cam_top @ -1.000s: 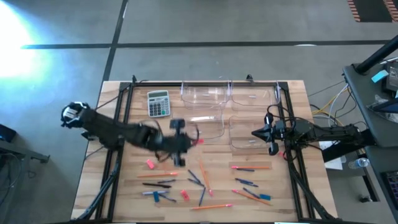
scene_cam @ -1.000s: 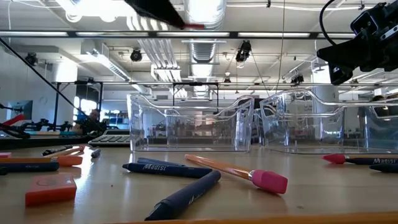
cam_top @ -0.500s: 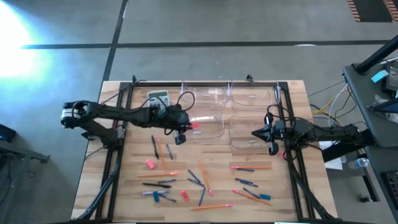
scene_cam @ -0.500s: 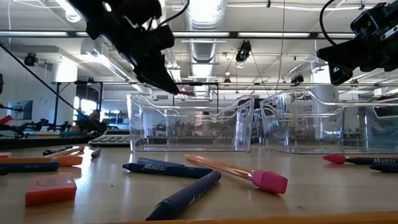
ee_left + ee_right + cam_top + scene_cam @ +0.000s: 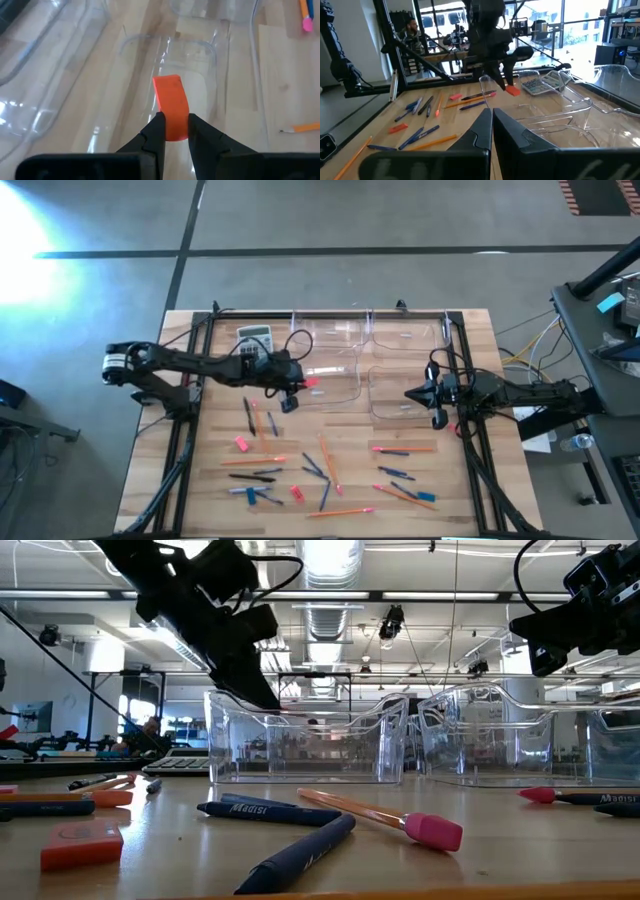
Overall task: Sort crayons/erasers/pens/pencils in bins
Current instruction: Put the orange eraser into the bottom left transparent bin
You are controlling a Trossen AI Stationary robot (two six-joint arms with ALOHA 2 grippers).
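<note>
Glossy clear plastic bins on a pale, matt wooden worktop; a matt red-orange eraser between smooth dark fingers.

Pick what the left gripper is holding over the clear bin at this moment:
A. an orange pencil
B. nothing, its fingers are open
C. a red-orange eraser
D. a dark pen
C: in the left wrist view the left gripper is shut on a chunky red-orange eraser, held above a clear bin.
</note>
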